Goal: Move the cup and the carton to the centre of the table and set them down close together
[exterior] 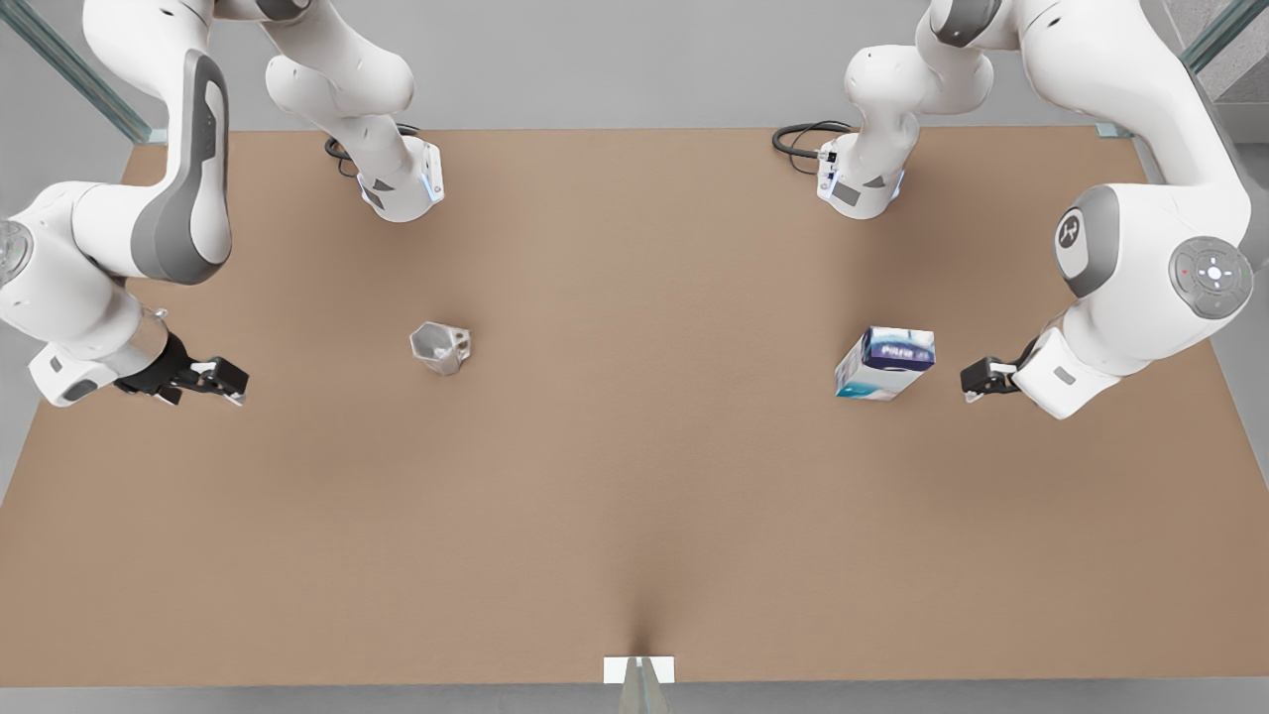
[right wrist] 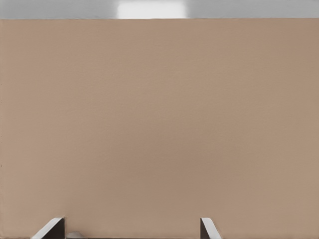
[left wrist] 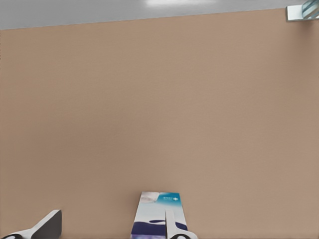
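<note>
One cup, one carton, one table, left tool and right tool both spread, empty

Bare table between cup and carton, both well apart.

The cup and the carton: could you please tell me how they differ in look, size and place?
The cup is silvery-grey and faceted with a side handle; the carton is a white box with a dark blue band. The cup is smaller than the carton. The cup stands towards the front view's left, the carton towards its right, far apart. The left gripper is close beside the carton; the right gripper is farther from the cup. Both rest on the table, ungrasped.
</note>
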`<state>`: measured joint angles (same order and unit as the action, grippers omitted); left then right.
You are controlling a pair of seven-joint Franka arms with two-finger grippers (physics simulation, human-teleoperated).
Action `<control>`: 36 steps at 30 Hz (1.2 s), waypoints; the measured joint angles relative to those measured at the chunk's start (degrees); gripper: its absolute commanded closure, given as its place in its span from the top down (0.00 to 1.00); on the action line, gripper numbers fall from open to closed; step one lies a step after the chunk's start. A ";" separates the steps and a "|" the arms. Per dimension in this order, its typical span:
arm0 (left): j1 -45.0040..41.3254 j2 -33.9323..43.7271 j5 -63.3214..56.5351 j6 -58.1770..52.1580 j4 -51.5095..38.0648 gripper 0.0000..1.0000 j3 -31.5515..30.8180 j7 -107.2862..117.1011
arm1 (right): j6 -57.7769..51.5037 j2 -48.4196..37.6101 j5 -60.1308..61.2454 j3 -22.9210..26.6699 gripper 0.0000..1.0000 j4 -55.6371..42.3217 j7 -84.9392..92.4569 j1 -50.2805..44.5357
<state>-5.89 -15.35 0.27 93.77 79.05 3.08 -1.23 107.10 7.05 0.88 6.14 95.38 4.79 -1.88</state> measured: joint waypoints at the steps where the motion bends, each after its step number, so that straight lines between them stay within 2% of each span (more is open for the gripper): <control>1: -0.10 -0.08 0.00 0.01 0.05 1.00 0.00 0.05 | -0.04 -0.01 0.16 0.00 1.00 -0.02 0.01 -0.04; 7: -0.08 -0.21 0.00 -0.03 0.14 1.00 0.00 0.00 | -2.04 -2.47 0.00 -0.14 1.00 3.09 0.74 -0.57; 12: -0.09 -0.26 -0.25 -0.51 0.14 1.00 0.00 0.14 | -0.71 -3.71 0.70 -5.38 1.00 10.01 0.75 -0.79; 14: -0.07 -0.03 -0.33 -0.70 0.23 1.00 0.00 0.18 | 2.86 -3.81 0.71 -5.90 1.00 14.70 0.75 -2.51; 18: -0.14 0.14 -0.41 -0.20 1.45 1.00 0.00 0.17 | 12.28 -4.05 0.79 -10.37 1.00 25.34 1.74 2.01; 20: -0.17 0.06 -0.42 -0.08 1.54 1.00 0.00 0.88 | 14.49 -4.05 0.79 -10.93 1.00 29.07 2.10 -0.15; 30: -0.17 -1.17 -0.45 -0.08 1.63 1.00 0.00 1.05 | 24.68 -3.49 4.57 -15.93 1.00 39.68 2.07 -0.19; 36: -0.17 -1.40 -0.47 -0.17 1.63 1.00 0.00 1.05 | 27.63 -4.31 4.57 -16.19 1.00 44.39 2.08 0.73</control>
<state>-6.06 -16.75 -0.20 93.60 80.68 3.08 -0.18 134.73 2.74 5.45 -10.04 139.77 6.86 -1.15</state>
